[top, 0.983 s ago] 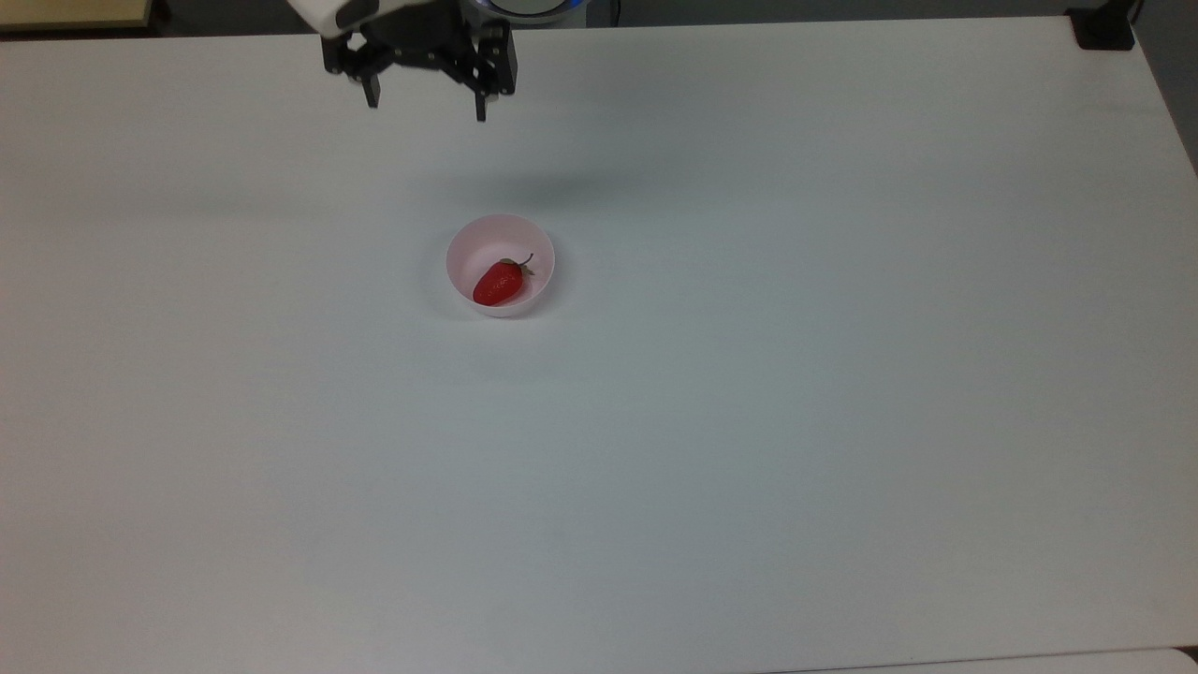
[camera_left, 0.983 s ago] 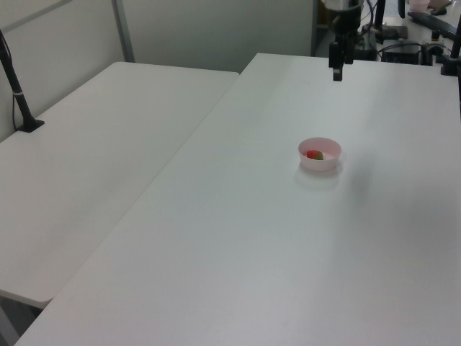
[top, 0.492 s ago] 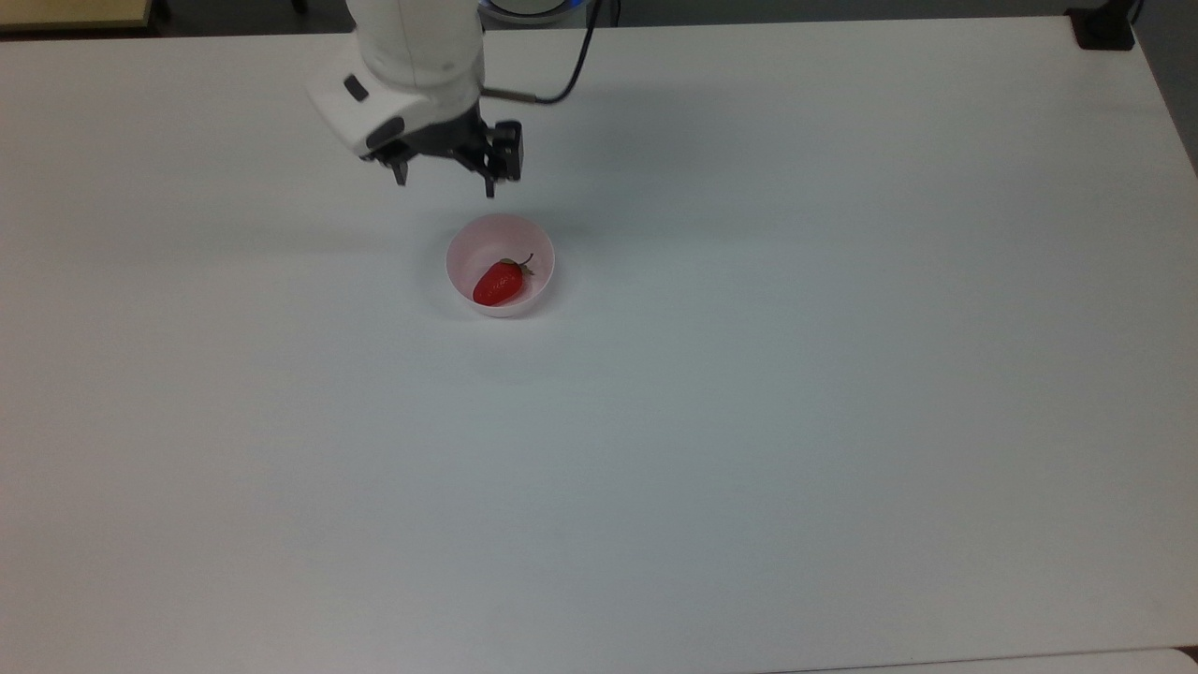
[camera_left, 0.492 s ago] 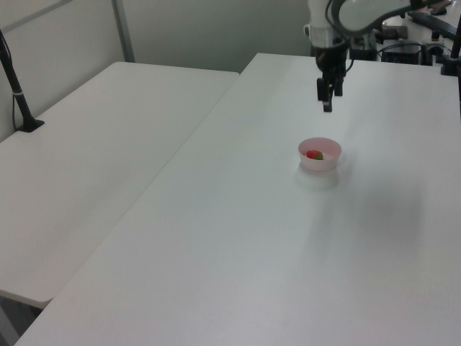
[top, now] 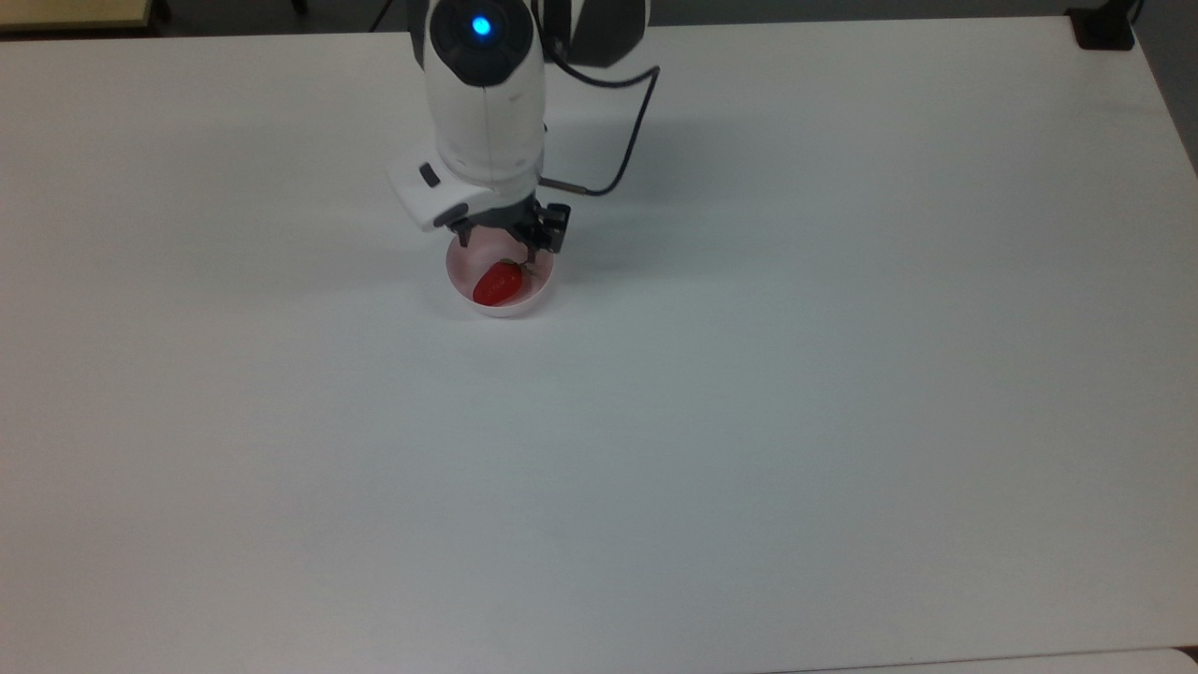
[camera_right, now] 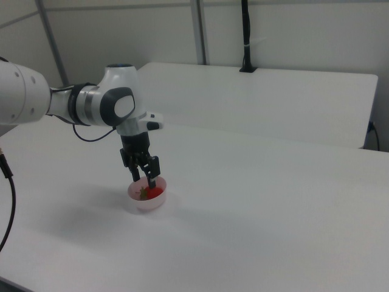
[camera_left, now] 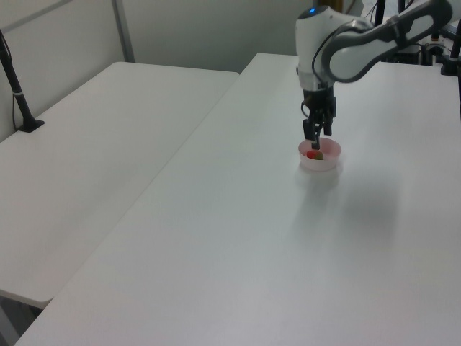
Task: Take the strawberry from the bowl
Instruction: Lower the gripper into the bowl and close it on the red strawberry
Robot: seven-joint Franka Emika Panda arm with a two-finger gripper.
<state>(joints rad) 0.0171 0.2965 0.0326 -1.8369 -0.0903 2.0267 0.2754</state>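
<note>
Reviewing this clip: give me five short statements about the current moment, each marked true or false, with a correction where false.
1. The strawberry lies inside the bowl. True.
2. The gripper holds the strawberry in the air. False: the strawberry rests in the bowl, and the open fingers hang at the rim above it.
3. The bowl is pale pink. True.
4. A second bowl stands on the table. False: there is one bowl.
5. In the top view, the arm reaches the bowl from the top view's bottom edge. False: it comes from the top edge.
</note>
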